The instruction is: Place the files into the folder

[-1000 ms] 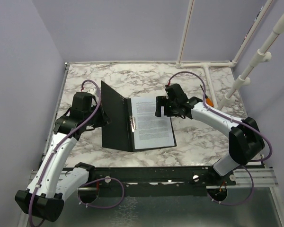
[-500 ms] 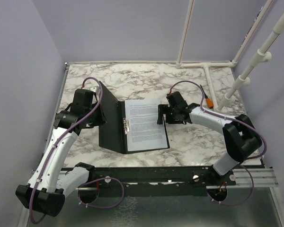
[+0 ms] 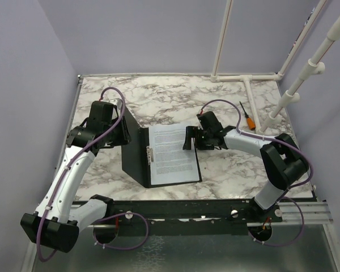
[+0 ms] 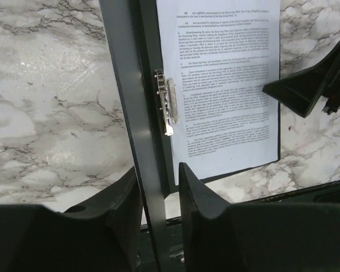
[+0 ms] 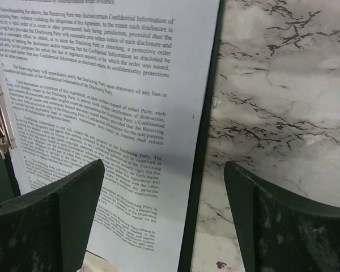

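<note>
The folder (image 3: 137, 152) lies open on the marble table, its right half flat and its left cover raised almost upright. The files (image 3: 171, 153), white printed sheets, lie on the flat half beside the metal clip (image 3: 150, 154). My left gripper (image 3: 123, 134) is slightly open around the raised cover's edge; in the left wrist view the grey cover (image 4: 124, 85) runs between my fingers (image 4: 188, 195). My right gripper (image 3: 191, 139) is open and empty, low over the right edge of the files (image 5: 119, 113) and the folder's black rim (image 5: 207, 141). The clip also shows in the left wrist view (image 4: 167, 105).
An orange-handled screwdriver (image 3: 247, 117) lies on the table at the back right. A white pipe frame (image 3: 246, 78) stands along the back right edge. Purple walls close in the table on the left and at the back. A black rail (image 3: 187, 212) runs along the front.
The folder with the files has slid left across the table. The right gripper moved down. The left cover stands steeper, and the screwdriver behind the right arm is now uncovered.
</note>
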Robot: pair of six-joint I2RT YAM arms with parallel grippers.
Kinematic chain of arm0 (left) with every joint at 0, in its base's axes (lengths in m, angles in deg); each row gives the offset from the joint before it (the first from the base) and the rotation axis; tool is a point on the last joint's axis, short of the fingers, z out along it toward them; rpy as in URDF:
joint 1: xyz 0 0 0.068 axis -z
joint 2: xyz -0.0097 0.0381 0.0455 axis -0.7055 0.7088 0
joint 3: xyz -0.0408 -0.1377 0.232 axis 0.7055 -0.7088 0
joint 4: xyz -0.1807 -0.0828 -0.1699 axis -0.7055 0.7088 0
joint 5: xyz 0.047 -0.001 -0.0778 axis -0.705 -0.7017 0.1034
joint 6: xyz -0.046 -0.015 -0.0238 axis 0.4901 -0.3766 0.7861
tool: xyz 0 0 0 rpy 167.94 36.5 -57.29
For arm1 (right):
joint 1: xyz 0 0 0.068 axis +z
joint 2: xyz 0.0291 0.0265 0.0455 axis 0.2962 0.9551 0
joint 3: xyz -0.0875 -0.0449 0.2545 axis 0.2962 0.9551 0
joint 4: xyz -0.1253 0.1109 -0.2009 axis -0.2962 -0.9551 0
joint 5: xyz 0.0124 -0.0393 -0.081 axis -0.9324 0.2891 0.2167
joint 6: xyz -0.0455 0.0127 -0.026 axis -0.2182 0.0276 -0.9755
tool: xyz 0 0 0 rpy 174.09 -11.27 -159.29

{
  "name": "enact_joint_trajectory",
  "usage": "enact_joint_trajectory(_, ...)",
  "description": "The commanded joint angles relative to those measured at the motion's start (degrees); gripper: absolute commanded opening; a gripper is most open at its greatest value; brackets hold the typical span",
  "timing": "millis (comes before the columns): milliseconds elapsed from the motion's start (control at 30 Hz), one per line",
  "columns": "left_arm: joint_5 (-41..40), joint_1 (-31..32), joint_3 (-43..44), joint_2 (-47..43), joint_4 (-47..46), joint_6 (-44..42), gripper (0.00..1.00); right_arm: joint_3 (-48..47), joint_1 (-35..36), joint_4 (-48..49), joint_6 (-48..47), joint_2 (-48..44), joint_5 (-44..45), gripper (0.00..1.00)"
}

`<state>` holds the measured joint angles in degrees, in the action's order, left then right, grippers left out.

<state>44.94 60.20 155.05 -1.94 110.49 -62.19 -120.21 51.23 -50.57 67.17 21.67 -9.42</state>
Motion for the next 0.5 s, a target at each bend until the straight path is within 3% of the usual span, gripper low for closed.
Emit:
enact_joint_trajectory(0, 2.8, -0.1, 2.0, 0.6, -3.4, 0.0, 0.36, 2.1, -0.1, 1.5, 1.0, 1.9, -3.2, 0.91)
enact_joint_trajectory(267, 8.9, -0.1, 1.8, 1.8, -8.5, 1.9, 0.52, 3.7, -0.1, 3.4, 2.2, 1.2, -6.4, 0.91)
enact_joint_trajectory(367, 12.7, -0.1, 0.6, 1.2, -12.3, 3.1, 0.66, 4.6, -0.1, 4.8, 3.0, 1.0, -7.8, 0.91)
enact_joint_trajectory(467, 16.3, -0.1, -0.7, 0.5, -16.3, 5.0, 0.71, 5.5, -0.2, 6.4, 3.7, 0.9, -9.7, 0.91)
